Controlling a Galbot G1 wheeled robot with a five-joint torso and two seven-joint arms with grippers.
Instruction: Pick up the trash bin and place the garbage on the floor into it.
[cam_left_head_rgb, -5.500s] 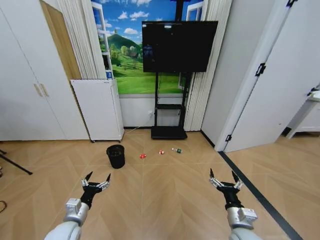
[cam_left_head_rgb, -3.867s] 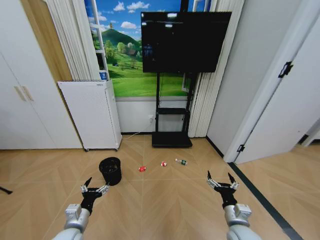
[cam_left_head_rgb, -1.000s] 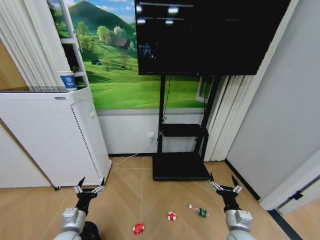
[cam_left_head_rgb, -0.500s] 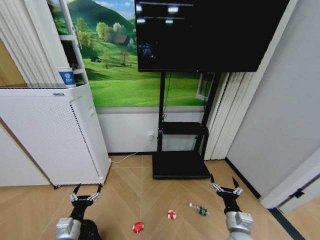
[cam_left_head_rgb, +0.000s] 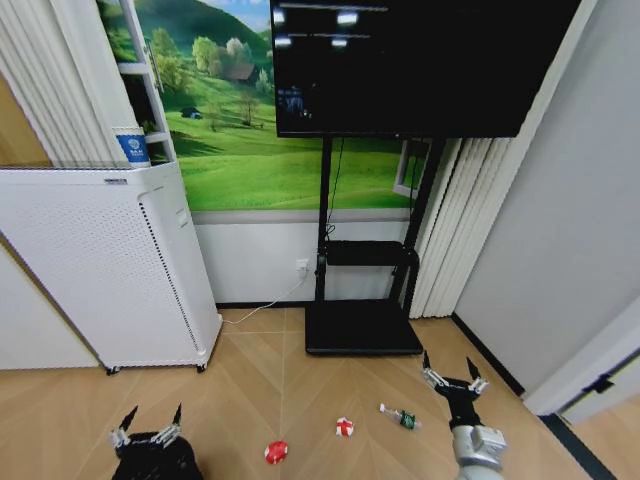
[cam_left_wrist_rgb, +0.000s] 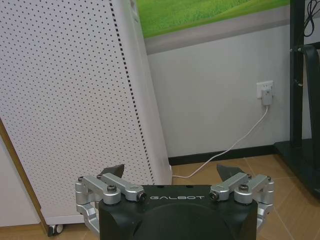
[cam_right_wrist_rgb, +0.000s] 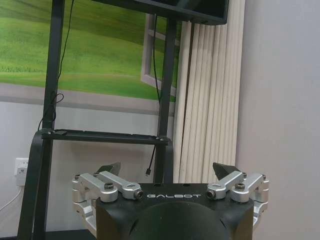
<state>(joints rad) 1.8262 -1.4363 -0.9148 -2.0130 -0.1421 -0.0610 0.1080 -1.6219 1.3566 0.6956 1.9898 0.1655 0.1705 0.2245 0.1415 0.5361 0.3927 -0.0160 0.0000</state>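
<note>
Three garbage pieces (red wad (cam_left_head_rgb: 276, 452), wrapper (cam_left_head_rgb: 344, 427), bottle (cam_left_head_rgb: 400, 416)) lie on the floor (cam_left_head_rgb: 300, 380). Left gripper (cam_left_head_rgb: 148, 432), jaws released, hovers over the trash bin (cam_left_head_rgb: 158, 462). Right gripper (cam_left_head_rgb: 454, 379), jaws released, hangs beside the bottle.

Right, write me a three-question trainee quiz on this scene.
1. Pick one: which litter piece lies nearest the right tool?
A. red wad
B. wrapper
C. bottle
2. True or false: the right tool is shut on the bottle.
3. Fill the gap: the left tool has its fingers ____.

Key: 1 C; 2 false; 3 open.
</note>
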